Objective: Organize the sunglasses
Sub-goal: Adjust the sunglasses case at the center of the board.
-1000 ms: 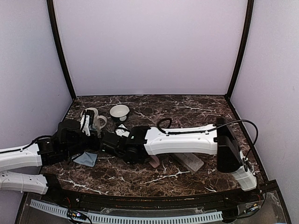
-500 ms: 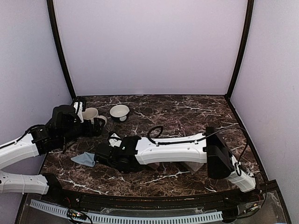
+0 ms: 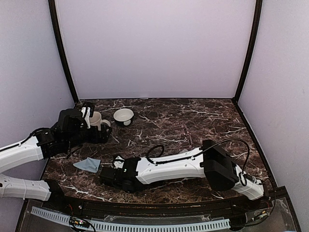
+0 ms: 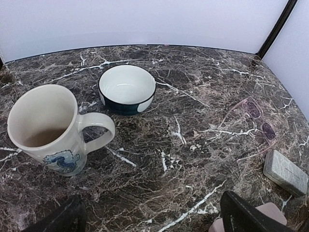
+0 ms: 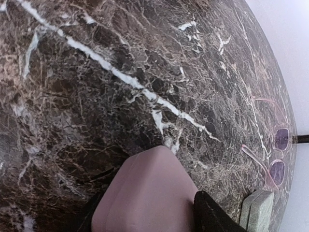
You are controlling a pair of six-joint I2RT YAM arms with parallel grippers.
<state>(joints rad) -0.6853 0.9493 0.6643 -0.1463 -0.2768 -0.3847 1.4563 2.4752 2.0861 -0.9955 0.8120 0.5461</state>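
Note:
The red-framed sunglasses (image 4: 256, 123) lie folded open on the marble at the right of the left wrist view. They also show in the right wrist view (image 5: 276, 155). The black sunglasses are out of view. My right gripper (image 5: 149, 205) is opening around the end of a pink case (image 5: 147, 193), low over the table. In the top view it (image 3: 105, 176) sits near the front left. My left gripper (image 4: 152, 210) is open and empty, beside the mug (image 4: 46, 128), and also shows in the top view (image 3: 101, 135).
A grey case (image 4: 286, 172) lies just in front of the red sunglasses. A white-and-dark bowl (image 4: 127, 89) stands beyond the mug. A light-blue cloth (image 3: 88, 164) lies near the front left. The right arm (image 3: 174, 164) spans the table's middle.
My right gripper has come down and toward the front, to the pink case. My left gripper has pulled back left beside the mug.

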